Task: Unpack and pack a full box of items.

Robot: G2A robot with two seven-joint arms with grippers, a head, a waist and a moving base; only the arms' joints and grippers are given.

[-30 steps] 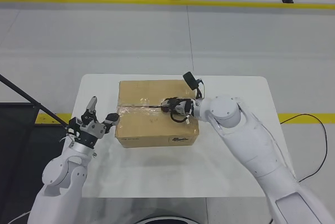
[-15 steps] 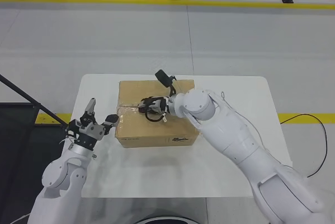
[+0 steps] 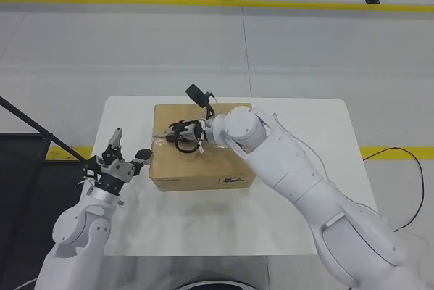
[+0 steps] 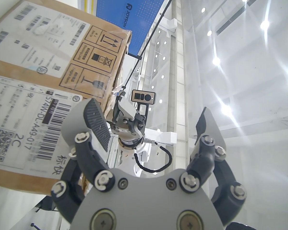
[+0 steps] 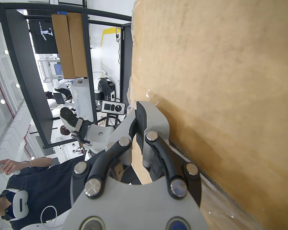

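The right claw (image 3: 174,135), fingers pressed together, lies against the taped seam on top of the 1 cardboard box (image 3: 202,171), near its left end. The left claw (image 3: 130,144) gapes wide, gripping nothing, just beside that end. The box sits shut on the white table (image 3: 303,210).

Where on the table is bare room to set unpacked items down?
Widest: the table between the box and its right edge. A strip runs along the near edge. Crowded: the box's left end, by the left gripper, jaws open; the box top, under the right gripper.
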